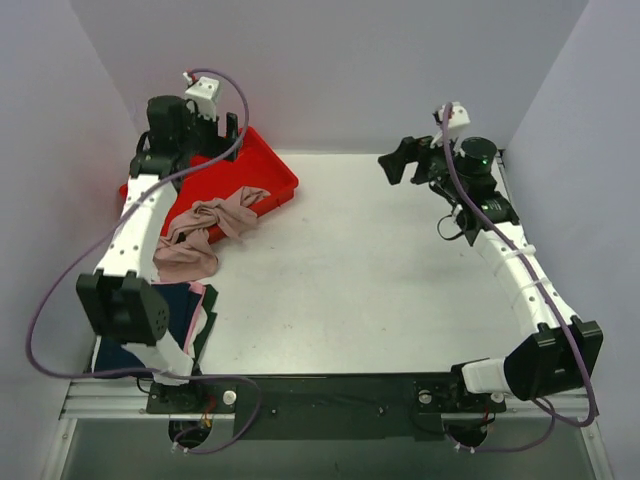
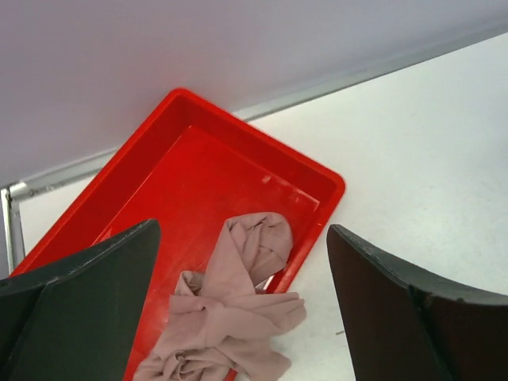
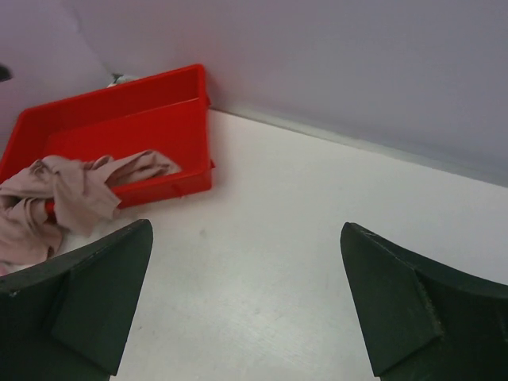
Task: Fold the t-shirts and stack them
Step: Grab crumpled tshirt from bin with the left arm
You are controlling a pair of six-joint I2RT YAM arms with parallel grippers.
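A crumpled dusty-pink t-shirt (image 1: 205, 232) hangs over the front rim of the red tray (image 1: 272, 165) and spills onto the table. It also shows in the left wrist view (image 2: 230, 313) and the right wrist view (image 3: 55, 194). A folded navy t-shirt (image 1: 185, 305) lies at the near left, partly hidden under the left arm. My left gripper (image 1: 215, 125) is open and empty, held high above the tray's far end. My right gripper (image 1: 402, 160) is open and empty, above the table's far right.
The red tray (image 2: 198, 159) stands at the far left by the back wall. Grey walls close in the table at the back and both sides. The white table (image 1: 380, 280) stretches between the arms.
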